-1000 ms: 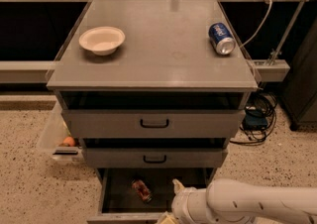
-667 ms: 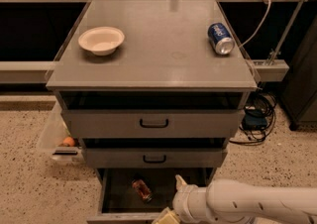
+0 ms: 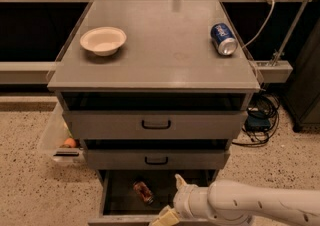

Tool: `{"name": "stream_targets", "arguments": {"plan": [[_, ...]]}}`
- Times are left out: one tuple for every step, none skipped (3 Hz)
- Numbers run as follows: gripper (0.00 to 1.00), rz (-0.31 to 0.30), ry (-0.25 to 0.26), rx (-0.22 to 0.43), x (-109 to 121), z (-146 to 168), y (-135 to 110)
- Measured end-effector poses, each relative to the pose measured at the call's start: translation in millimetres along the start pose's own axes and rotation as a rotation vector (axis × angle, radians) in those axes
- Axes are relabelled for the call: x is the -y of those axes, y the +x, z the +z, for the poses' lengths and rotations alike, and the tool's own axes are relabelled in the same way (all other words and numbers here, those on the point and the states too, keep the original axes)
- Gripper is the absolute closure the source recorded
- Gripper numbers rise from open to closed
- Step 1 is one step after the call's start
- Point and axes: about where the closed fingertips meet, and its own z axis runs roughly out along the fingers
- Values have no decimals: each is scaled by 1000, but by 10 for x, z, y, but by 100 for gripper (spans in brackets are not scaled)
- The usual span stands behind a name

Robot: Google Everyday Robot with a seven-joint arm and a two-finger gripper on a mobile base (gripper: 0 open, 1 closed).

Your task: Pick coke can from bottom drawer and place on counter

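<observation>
The fingers (image 3: 179, 180) are spread apart, pale and tan, one pointing up over the drawer's right part and the other angled down to the lower left at the picture's bottom edge, with nothing between them. They belong to the gripper (image 3: 167, 200), which sits low in the view at the front right of the bottom drawer (image 3: 120, 197), on a thick white arm (image 3: 260, 207) that enters from the lower right corner. The bottom drawer is pulled out, its dark inside exposed. The coke can (image 3: 143, 192) lies on its side on the drawer floor, just to the left of the fingers and apart from them. Above it are two wider grey drawers, the middle drawer (image 3: 125, 160) and the top drawer (image 3: 100, 125), each with a black handle at its centre. The grey surface (image 3: 165, 60) on top of the cabinet carries a white bowl (image 3: 103, 40) near its left edge and a blue soda can (image 3: 223, 39) lying on its side near the right edge, the two well apart. On the speckled floor (image 3: 30, 190) to the left of the cabinet stands a clear plastic bin (image 3: 52, 137) with something orange in it, and dark cables (image 3: 262, 115) lie to the right.
</observation>
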Motion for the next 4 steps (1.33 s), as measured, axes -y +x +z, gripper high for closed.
{"name": "stream_targets", "arguments": {"plan": [[0,-16,-33,103,309,446,-146],[0,55,-122,145,365,1002,10],[0,122,-164,157,231,1264,197],[0,122,-166,156,218,1265,201]]}}
